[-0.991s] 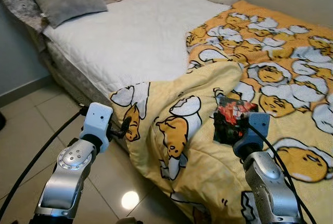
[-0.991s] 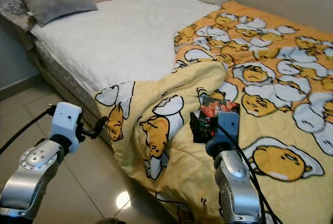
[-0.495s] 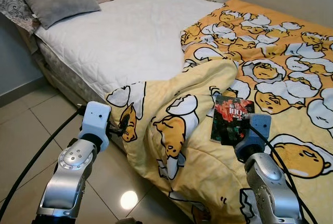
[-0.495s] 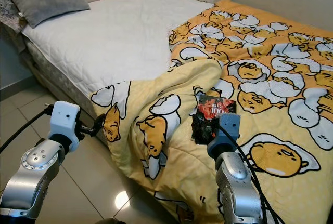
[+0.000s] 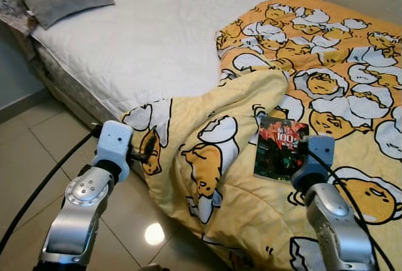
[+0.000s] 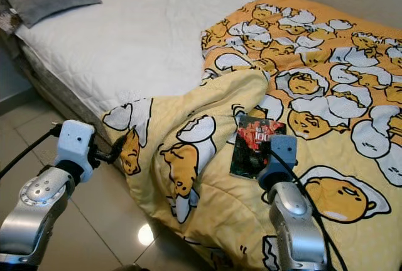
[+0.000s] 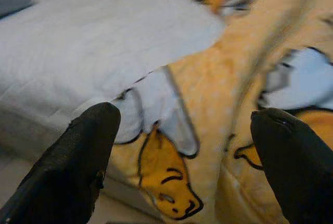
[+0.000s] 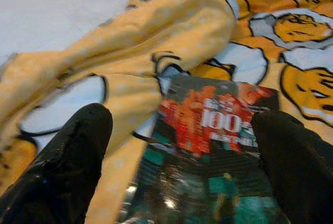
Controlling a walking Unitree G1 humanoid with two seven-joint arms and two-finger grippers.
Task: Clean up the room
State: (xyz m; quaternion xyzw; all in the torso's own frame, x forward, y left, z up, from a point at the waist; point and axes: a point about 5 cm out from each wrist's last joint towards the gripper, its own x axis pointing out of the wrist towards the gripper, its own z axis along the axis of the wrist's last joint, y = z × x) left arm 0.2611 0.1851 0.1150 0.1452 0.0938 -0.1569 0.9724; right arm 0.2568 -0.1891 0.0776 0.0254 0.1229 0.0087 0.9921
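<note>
1. The bed with its white quilted mattress (image 5: 157, 38) carried a rumpled yellow cartoon-egg print blanket (image 5: 251, 195) that spilled over the near edge toward the tiled floor (image 5: 31, 158).
2. A dark, glossy red-and-teal book (image 5: 280, 148) lay flat on the blanket, just ahead of the right pincer (image 8: 182, 146), whose fingers (image 8: 67, 161) stood apart and empty; this arm was plainly nearer.
3. The book's long axis ran away from the robot, roughly along the pincer's reach.
4. The left pincer (image 7: 182, 151), also apart, hovered beside the blanket's overhang.

White "100" on the red-and-dark cover of the book (image 8: 208, 146)
</note>
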